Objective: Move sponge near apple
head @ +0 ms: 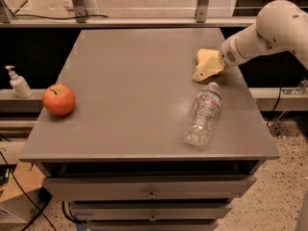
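The apple [58, 99], round and red-orange with a dark stem, sits at the table's left edge near the front. My gripper [208, 67] is at the far right of the table, its cream-yellow end low over the surface, on the white arm [269, 30] that comes in from the right. A pale yellow shape lies right at the gripper's end. It is the sponge, not part of the gripper. No sponge shows apart from it. The gripper is far from the apple, across the table's width.
A clear plastic water bottle [202, 113] lies on its side at the front right, just in front of the gripper. The grey table [134, 71] stands over drawers. A white pump bottle [19, 83] stands on a ledge left of the table.
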`<state>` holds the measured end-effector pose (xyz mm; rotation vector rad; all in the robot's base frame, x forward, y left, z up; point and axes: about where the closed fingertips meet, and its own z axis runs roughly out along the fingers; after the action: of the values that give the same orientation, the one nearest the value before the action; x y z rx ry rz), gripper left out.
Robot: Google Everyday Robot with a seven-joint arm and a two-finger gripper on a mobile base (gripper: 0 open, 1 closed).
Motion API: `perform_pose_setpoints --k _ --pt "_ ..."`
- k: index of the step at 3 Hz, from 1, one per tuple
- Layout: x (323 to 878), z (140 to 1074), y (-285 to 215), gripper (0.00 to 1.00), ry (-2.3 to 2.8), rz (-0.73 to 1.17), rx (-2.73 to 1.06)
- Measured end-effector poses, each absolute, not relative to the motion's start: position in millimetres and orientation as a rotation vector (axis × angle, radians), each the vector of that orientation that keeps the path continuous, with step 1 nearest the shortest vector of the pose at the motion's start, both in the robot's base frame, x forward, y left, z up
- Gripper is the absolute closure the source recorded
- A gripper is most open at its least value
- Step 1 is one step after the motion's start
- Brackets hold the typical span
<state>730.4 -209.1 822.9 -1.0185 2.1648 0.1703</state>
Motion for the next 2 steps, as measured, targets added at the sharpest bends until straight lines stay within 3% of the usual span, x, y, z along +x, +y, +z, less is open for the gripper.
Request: perform_pose_setpoints --k 2 --pt "725.1 839.5 -206.4 0.62 2.093 0.237 -1.027"
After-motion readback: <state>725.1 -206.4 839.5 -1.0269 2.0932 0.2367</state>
